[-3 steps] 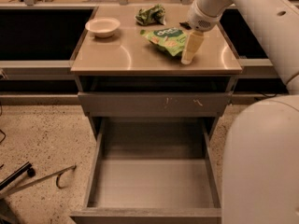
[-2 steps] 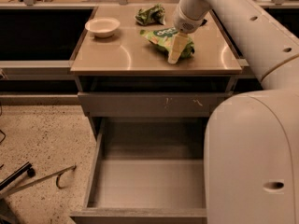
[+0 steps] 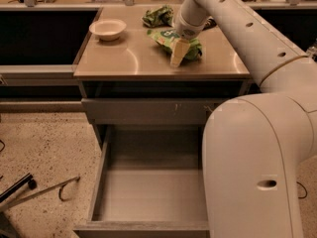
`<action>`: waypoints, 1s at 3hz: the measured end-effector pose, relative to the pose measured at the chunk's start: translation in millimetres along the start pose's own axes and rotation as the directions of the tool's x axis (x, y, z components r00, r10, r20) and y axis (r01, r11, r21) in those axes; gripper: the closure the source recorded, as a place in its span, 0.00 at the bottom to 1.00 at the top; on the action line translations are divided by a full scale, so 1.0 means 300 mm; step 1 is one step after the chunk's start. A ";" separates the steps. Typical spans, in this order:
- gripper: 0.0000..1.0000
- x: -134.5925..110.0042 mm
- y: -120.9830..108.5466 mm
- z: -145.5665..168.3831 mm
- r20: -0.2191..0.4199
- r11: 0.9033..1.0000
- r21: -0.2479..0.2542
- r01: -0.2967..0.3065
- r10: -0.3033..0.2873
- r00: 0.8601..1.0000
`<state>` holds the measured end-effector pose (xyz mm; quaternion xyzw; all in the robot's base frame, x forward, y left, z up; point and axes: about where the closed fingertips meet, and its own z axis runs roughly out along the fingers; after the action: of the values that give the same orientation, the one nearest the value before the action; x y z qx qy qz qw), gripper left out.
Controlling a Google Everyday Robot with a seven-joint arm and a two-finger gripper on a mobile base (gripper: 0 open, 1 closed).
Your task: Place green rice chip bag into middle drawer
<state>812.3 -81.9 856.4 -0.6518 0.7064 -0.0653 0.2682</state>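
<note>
The green rice chip bag lies flat on the steel cabinet top, right of centre, its white logo partly showing. My gripper points down at the bag's front edge, over its near side, and covers part of it. The arm reaches in from the right. The middle drawer is pulled wide open below, with a bare grey floor and tall side walls.
A white bowl sits at the top's back left. A darker crumpled green bag lies behind the chip bag. The shallow upper drawer front is closed. My white arm body covers the drawer's right side. A black tool lies on the floor.
My gripper has moved left along the chip bag's front edge, and the arm has swung further into view on the right. The bag and the drawer have stayed in place.
</note>
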 end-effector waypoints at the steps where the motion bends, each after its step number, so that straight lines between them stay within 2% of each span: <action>1: 0.41 0.000 0.000 0.001 0.000 1.000 0.000 0.000 0.000 1.000; 2: 0.63 0.000 0.000 0.001 0.000 1.000 0.000 0.000 0.000 1.000; 3: 0.86 0.019 0.037 -0.033 0.009 1.000 -0.004 -0.011 0.011 1.000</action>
<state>797.9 -88.3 858.2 -0.6487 0.7090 -0.0594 0.2702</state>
